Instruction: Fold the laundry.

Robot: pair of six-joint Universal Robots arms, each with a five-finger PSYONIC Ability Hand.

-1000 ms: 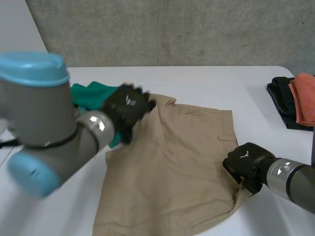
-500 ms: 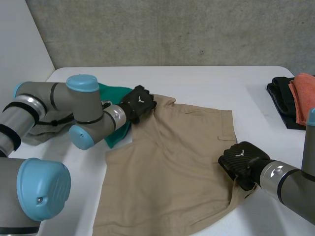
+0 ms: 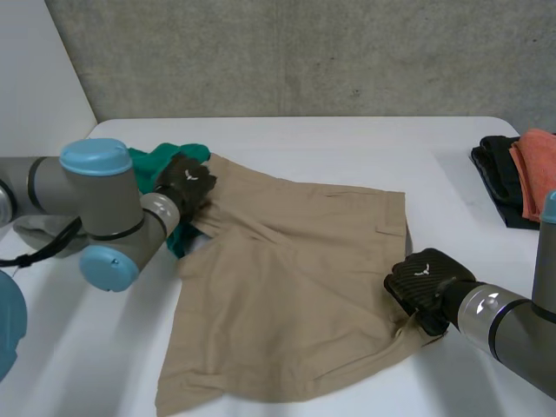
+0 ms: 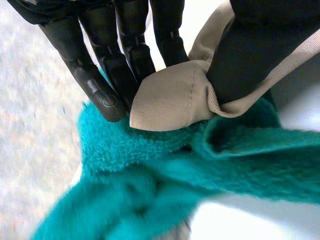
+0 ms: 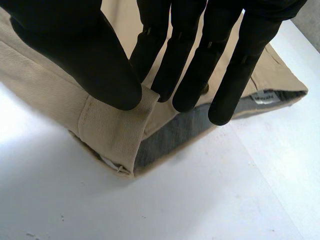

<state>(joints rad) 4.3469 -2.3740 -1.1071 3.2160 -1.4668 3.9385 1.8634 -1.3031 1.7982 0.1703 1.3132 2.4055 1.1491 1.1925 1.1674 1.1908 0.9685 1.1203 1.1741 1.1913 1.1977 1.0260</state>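
A pair of beige cotton-twill shorts (image 3: 295, 269) lies spread across the middle of the white table (image 3: 347, 143). It is mostly flat, with loose ripples along its near edge and a fold running from its far left corner. The 2 hands hold it at opposite sides.

The left hand (image 3: 187, 184) is at the far left corner. In the left wrist view its fingers (image 4: 102, 80) come down nearly straight on 1 side of the hemmed corner. The thumb (image 4: 245, 55) presses from the other side, so the cloth is pinched between them and wraps partly round the thumb. Under that corner lies a crumpled teal terry towel (image 3: 146, 162) (its fuzzy pile is plain just beyond the fingertips in the wrist view).

The right hand (image 3: 426, 282) is on the right edge of the shorts, close to the near right corner. In the right wrist view its thumb (image 5: 95, 65) presses on a stitched band at the edge. The fingers (image 5: 187, 70) reach, nearly straight, into the opening behind it, so the band is nipped between thumb and fingers. Grey lining and a small white label (image 5: 263, 98) show inside the opening.

At the table's right edge, well apart from the shorts, a folded black cloth (image 3: 495, 169) carries a folded orange towel (image 3: 539, 169). A grey concrete wall (image 3: 304, 52) stands behind the table.
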